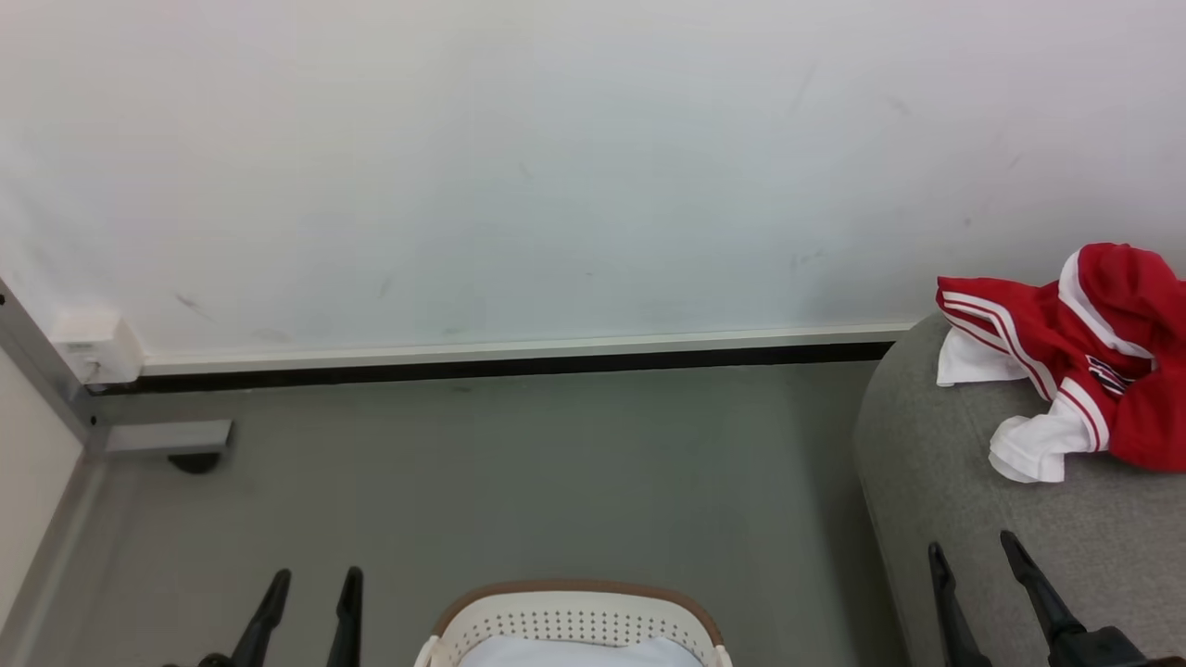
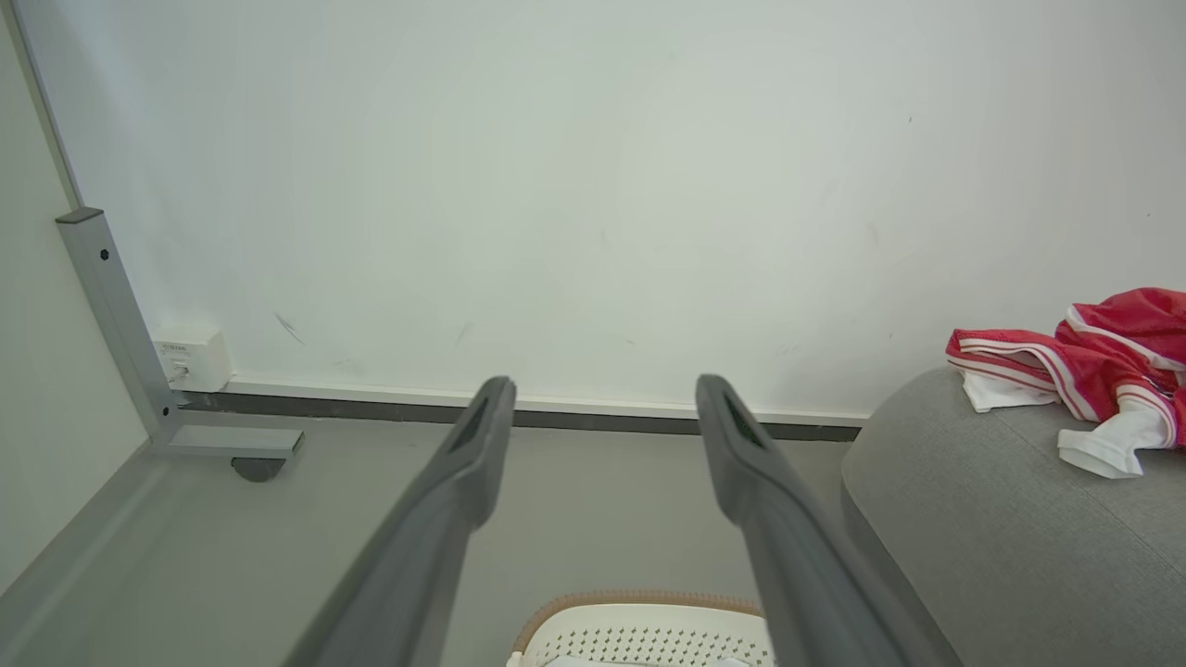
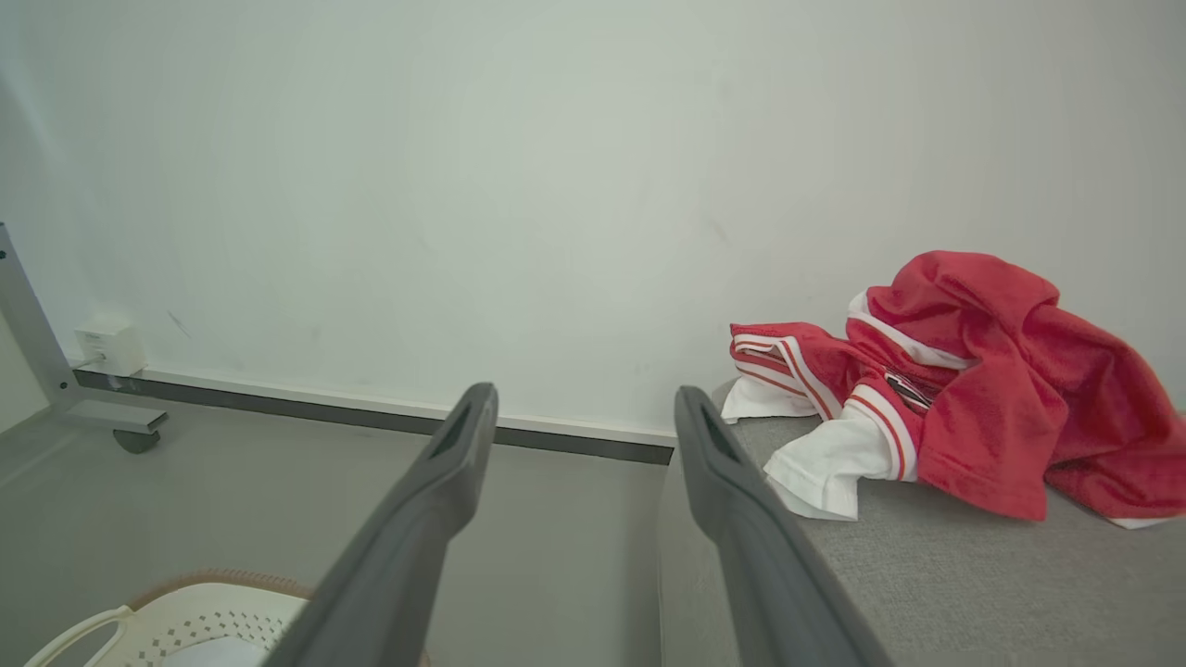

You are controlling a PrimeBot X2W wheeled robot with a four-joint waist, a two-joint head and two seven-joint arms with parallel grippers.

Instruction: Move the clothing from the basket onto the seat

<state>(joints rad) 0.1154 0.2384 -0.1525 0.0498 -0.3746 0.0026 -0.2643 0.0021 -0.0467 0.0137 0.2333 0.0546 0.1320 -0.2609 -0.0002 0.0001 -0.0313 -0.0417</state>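
From our head we see our left gripper (image 1: 316, 574) and right gripper (image 1: 971, 543) spread wide and empty, with the holey plastic basket (image 1: 574, 622) between them. Left wrist: the round grey cloth seat (image 2: 927, 491). Right wrist: soft red clothing (image 3: 982, 398) bunched sideways on it, white end pointing at us.
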